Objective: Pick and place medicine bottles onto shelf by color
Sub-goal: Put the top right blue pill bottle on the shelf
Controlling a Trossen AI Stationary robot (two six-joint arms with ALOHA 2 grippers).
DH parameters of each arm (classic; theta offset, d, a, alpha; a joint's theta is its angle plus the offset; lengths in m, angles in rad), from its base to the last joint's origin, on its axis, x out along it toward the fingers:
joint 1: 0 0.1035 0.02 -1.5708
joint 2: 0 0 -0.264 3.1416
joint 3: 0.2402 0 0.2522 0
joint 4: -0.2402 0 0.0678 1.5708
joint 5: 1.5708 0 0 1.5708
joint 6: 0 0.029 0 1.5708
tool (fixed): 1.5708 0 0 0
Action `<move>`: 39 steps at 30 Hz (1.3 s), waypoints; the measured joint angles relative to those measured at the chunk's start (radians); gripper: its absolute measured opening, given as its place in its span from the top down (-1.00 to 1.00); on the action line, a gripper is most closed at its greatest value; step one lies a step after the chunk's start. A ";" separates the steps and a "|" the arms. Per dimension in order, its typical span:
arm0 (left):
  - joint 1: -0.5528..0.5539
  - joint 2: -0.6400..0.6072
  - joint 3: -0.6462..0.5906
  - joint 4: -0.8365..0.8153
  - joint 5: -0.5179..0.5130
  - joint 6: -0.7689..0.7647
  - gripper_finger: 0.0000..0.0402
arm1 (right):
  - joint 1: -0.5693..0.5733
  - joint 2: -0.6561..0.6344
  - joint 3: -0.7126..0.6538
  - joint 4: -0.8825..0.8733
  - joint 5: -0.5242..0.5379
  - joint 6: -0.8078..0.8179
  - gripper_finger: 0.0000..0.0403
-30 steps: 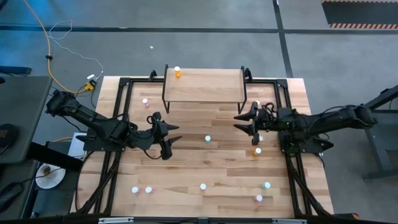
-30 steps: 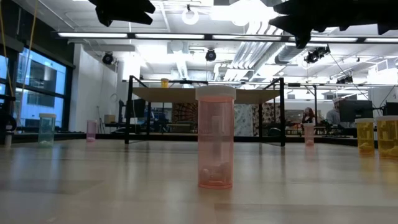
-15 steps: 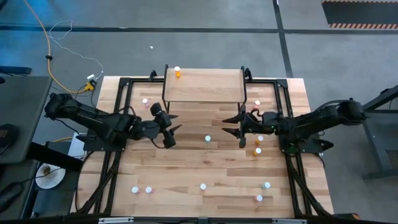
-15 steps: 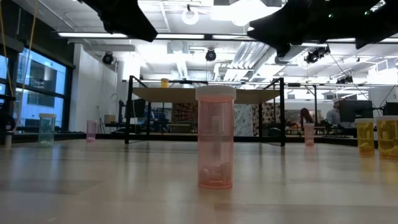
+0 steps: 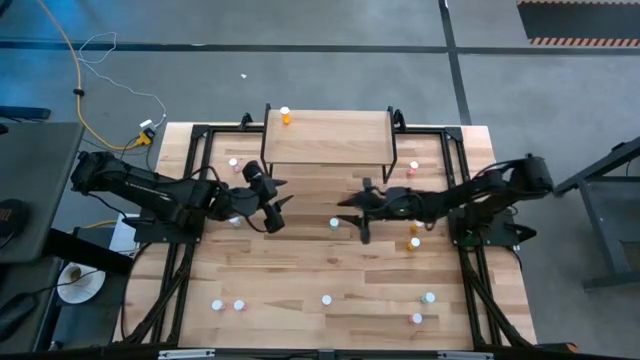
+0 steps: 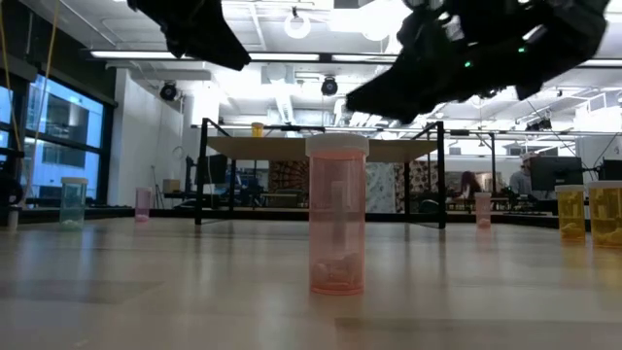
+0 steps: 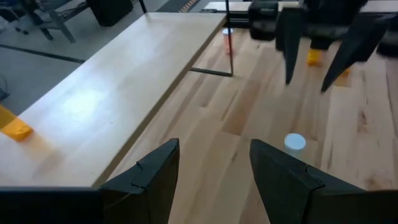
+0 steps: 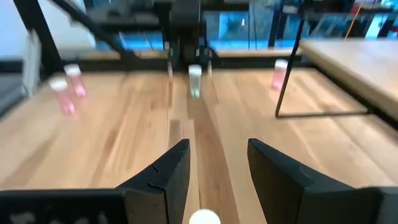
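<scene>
Because the bottles stand scattered over the table [image 5: 300,270] and only one orange bottle [image 5: 286,117] has reached the shelf [image 5: 330,135], both arms hang over the middle ground in front of it, the right one, by my reading, lining up on a bottle while the left waits. Starting at the left, the left gripper [image 5: 272,207] hovers above the wood with its fingers [image 7: 155,180] parted and nothing between them; in its wrist view the shelf runs just beside it and a white-capped bottle [image 7: 295,142] stands a little ahead of the tips, untouched. That same bottle [image 5: 334,224] sits between the two grippers, well nearer the right one. The right gripper [image 5: 358,213] reaches in from the other side, fingers likewise spread and empty, held off the table; its wrist view shows a white cap [image 8: 204,217] right under the gap, so it seems placed to drop onto it. An orange bottle [image 5: 414,242] stands behind that gripper, beside the arm.
</scene>
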 joint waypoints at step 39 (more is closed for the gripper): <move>0.000 0.000 0.000 0.016 0.000 -0.003 0.06 | 0.000 0.218 0.128 -0.232 -0.020 0.050 0.24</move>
